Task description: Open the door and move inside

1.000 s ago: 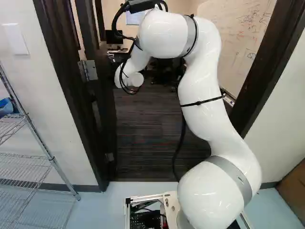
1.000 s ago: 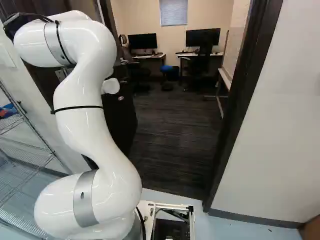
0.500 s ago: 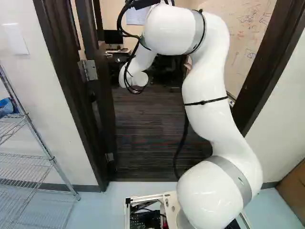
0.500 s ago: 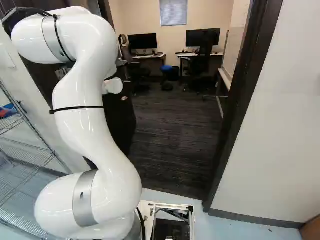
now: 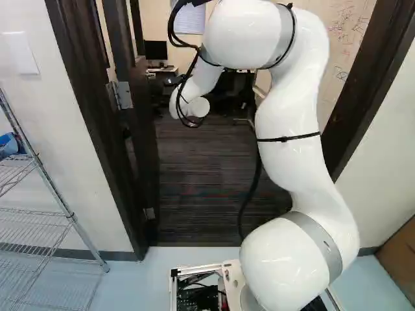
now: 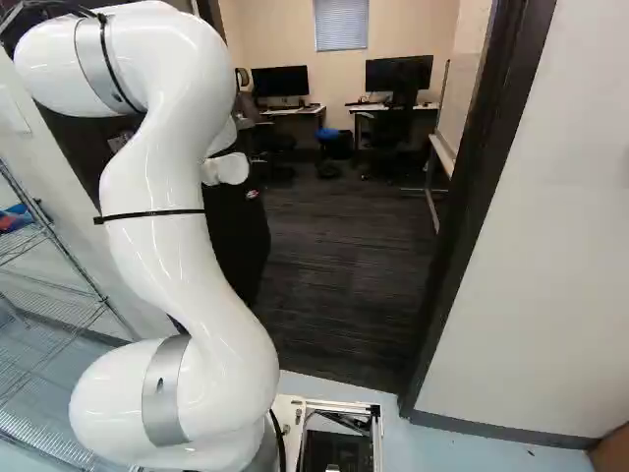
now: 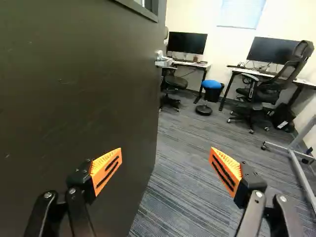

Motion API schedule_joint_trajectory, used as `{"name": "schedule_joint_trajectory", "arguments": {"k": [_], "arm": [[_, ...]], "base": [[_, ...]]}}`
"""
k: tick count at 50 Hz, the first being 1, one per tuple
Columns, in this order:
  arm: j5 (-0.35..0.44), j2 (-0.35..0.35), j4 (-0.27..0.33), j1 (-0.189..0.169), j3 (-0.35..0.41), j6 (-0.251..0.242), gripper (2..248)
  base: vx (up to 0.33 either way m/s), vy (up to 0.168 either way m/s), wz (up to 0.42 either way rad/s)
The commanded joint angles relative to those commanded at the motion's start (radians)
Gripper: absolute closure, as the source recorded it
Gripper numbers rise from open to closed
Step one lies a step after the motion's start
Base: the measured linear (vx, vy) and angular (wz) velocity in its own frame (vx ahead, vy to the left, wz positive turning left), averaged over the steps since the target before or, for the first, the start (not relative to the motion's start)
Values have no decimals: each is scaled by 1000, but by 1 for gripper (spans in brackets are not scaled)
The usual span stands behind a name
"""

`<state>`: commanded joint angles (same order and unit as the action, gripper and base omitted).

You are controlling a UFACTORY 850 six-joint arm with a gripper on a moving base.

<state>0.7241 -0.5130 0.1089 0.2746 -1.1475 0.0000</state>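
Grey striped carpet [image 7: 173, 207], desks [image 7: 198, 64] at the back wall [image 7: 217, 44], dark door [image 7: 84, 98] open — fingers [image 7: 107, 170] apart

A wire rack [image 5: 70, 214] stands left of the door frame [image 5: 97, 133] in the left base view. Past the open door [image 7: 84, 89], two benches [image 7: 191, 64] hold monitors [image 7: 187, 42], a stool [image 7: 211, 84] between the benches.

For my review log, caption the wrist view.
Open gripper beside the swung-open dark door, with desks and chairs beyond.
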Motion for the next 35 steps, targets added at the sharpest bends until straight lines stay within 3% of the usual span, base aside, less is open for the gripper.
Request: {"name": "schedule_joint_trajectory", "arguments": {"k": [35], "arm": [[0, 77, 0, -68, 98, 0, 3]], "base": [[0, 0, 0]]}}
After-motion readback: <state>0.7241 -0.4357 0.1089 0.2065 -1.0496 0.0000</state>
